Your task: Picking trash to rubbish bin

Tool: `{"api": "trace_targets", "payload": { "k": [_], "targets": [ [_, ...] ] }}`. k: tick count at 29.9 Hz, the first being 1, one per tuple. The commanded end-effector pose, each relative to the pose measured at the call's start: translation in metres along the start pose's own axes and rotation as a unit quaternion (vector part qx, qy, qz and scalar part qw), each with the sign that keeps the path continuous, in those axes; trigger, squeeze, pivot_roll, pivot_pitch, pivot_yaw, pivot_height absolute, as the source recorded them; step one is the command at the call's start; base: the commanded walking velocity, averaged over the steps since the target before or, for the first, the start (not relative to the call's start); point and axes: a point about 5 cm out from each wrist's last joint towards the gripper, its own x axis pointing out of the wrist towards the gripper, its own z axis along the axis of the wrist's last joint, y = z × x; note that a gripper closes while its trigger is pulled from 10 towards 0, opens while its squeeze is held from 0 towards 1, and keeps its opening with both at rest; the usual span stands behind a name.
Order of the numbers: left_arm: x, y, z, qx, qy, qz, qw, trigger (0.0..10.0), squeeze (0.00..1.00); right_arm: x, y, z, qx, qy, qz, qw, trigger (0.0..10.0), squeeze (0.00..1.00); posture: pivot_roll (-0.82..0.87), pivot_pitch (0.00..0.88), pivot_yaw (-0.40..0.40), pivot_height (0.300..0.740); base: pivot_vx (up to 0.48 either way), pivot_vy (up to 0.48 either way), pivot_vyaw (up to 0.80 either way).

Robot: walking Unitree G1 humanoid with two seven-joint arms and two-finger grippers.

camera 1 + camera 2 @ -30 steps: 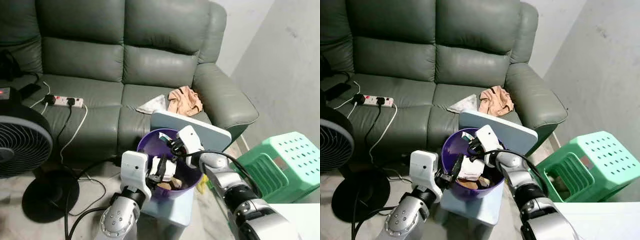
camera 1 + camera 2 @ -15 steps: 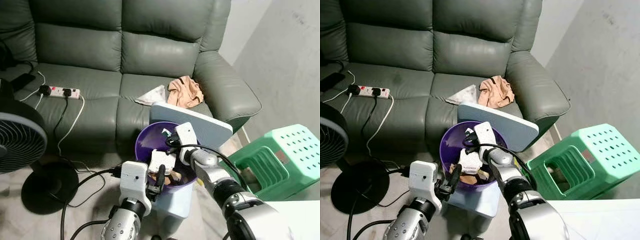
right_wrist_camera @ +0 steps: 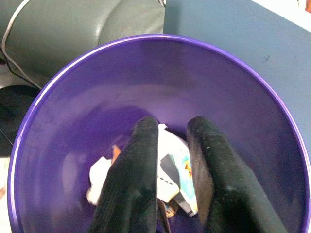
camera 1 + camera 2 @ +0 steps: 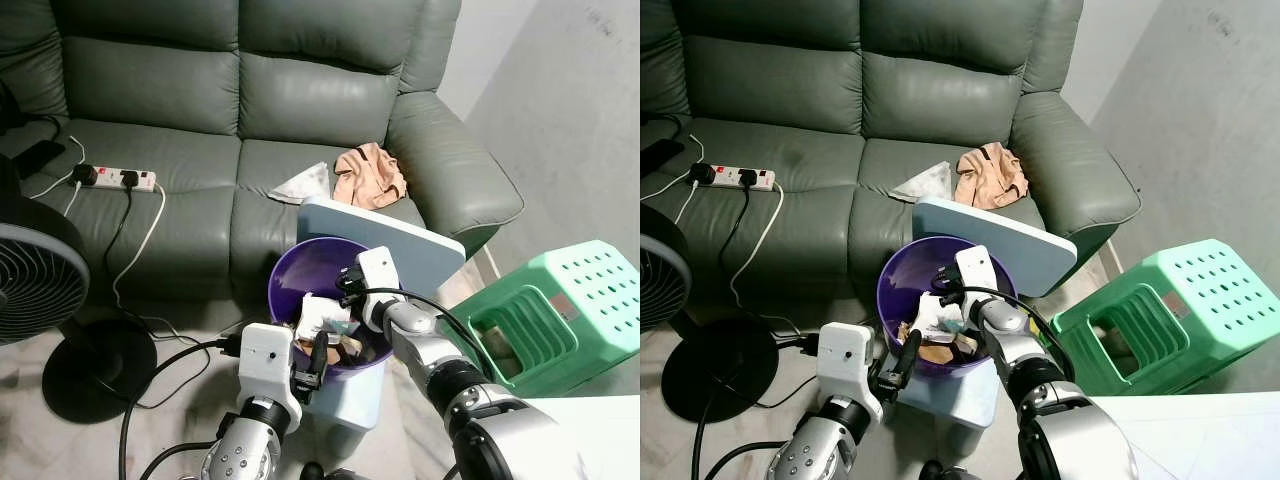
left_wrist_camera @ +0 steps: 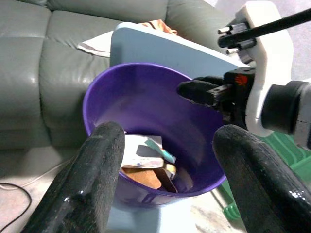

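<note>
Right wrist view: the right gripper (image 3: 171,160) hangs inside the purple bin (image 3: 68,97), fingers slightly apart, apparently empty. The white wrapper (image 4: 930,312) it carried a second ago now lies among the trash (image 5: 146,160) at the bottom, so this piece looks delivered. The left gripper (image 5: 170,179), spread wide, is still at the front rim. The bin rests on a pale blue stool (image 4: 345,400) before a green sofa (image 4: 200,120); beside them, a fan (image 4: 40,280) and green stool (image 4: 570,310).

Glossy purple plastic bin (image 5: 146,121) holds crumpled paper trash (image 4: 935,322); sofa (image 4: 250,110) looks leathery.
</note>
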Motion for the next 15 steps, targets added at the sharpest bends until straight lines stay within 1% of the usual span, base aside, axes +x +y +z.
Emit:
{"api": "trace_targets", "payload": {
  "k": [1, 7, 10, 13, 15],
  "targets": [
    [-0.006, -0.045, 0.017, -0.055, -0.028, -0.068, 0.996, 10.0, 0.0, -0.002, -0.006, -0.005, 0.008, 0.01, -0.011, 1.0, 10.0, 1.0, 0.16, 0.204, -0.211, 0.74, 0.0, 0.0, 0.0],
    [-0.004, -0.041, 0.017, -0.054, -0.03, -0.063, 0.996, 10.0, 0.0, -0.002, -0.009, 0.001, 0.005, -0.002, -0.009, 1.0, 10.0, 1.0, 0.16, 0.193, -0.211, 0.74, 0.0, 0.0, 0.0],
    [-0.002, -0.038, 0.018, -0.048, -0.033, -0.061, 0.996, 10.0, 0.0, -0.002, -0.013, 0.008, 0.004, -0.02, -0.007, 1.0, 10.0, 1.0, 0.17, 0.181, -0.21, 0.74, 0.0, 0.0, 0.0],
    [0.0, -0.035, 0.019, -0.045, -0.037, -0.06, 0.996, 10.0, 0.0, -0.002, -0.014, 0.013, 0.013, -0.035, 0.002, 0.999, 10.0, 1.0, 0.17, 0.172, -0.207, 0.74, 0.0, 0.0, 0.0],
    [0.003, -0.032, 0.021, -0.041, -0.042, -0.059, 0.997, 10.0, 0.0, -0.002, -0.017, 0.019, 0.023, -0.054, 0.011, 0.998, 10.0, 1.0, 0.16, 0.157, -0.203, 0.74, 0.0, 0.0, 0.0]
  ]
}}
